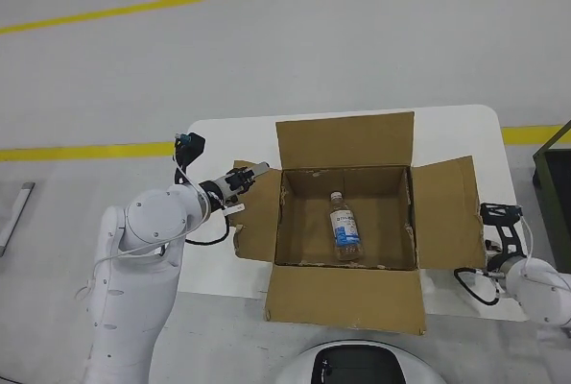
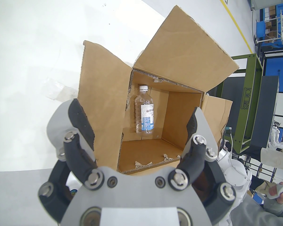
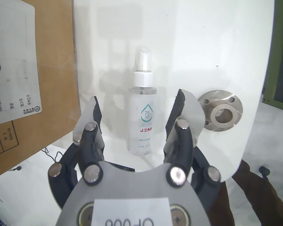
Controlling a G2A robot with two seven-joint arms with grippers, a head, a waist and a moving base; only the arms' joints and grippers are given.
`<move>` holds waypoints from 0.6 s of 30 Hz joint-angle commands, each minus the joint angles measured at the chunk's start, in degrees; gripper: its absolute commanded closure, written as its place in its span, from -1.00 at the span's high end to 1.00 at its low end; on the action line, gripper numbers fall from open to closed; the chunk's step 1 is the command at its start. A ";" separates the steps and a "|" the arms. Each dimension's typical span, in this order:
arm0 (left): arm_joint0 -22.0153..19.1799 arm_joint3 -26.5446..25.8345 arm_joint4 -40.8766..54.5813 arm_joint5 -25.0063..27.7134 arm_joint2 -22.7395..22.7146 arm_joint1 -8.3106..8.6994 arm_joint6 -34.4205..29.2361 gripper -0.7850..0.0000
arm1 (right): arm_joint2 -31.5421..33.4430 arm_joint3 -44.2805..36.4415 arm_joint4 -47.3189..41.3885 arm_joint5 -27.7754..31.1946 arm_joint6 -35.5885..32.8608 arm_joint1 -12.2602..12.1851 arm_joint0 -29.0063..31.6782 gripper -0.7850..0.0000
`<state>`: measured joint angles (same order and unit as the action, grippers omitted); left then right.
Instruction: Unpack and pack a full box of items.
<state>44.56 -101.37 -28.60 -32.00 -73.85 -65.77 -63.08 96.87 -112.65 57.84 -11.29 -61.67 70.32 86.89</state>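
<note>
An open cardboard box (image 1: 347, 274) stands mid-table with all its flaps folded out. On its floor lies a clear water bottle (image 1: 343, 227) (image 2: 144, 111) with a white cap and blue label. My left gripper (image 1: 254, 174) (image 2: 136, 105) hangs open over the box's left flap, facing the inside. Beside the right flap my right gripper (image 1: 501, 213) (image 3: 138, 96) is open above the table. A clear spray bottle (image 3: 142, 118) with a white nozzle lies flat between its fingers (image 3: 179, 109), touching neither.
A round steel flange (image 3: 220, 114) lies on the white table (image 1: 458, 120) just beside the spray bottle, close to the table's rounded corner. The box's right side wall carries a shipping label. A green metal frame (image 1: 561, 182) stands off the table's right end.
</note>
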 commanded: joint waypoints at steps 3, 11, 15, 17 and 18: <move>0.00 0.00 0.00 0.00 0.00 0.00 0.00 1.00 | -0.86 1.00 0.65 -0.30 0.06 -0.07 -0.51 0.52; 0.00 0.00 0.00 0.00 0.00 0.00 0.00 1.00 | -2.18 3.26 1.49 -0.37 0.04 -0.24 -1.43 0.49; 0.00 0.00 0.00 0.00 0.00 0.00 0.00 1.00 | -2.48 4.00 1.75 -0.29 0.01 -0.34 -1.73 0.44; 0.00 0.00 0.00 0.00 0.00 0.00 0.00 1.00 | -2.65 4.33 1.91 -0.18 -0.16 -0.40 -1.82 0.32; 0.00 0.00 0.00 0.00 0.00 0.00 0.00 1.00 | -2.67 4.51 1.91 -0.29 -0.20 -0.42 -1.88 0.19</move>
<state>44.56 -101.37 -28.60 -32.00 -73.85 -65.77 -63.08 94.21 -108.25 59.77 -11.51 -61.84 69.91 85.05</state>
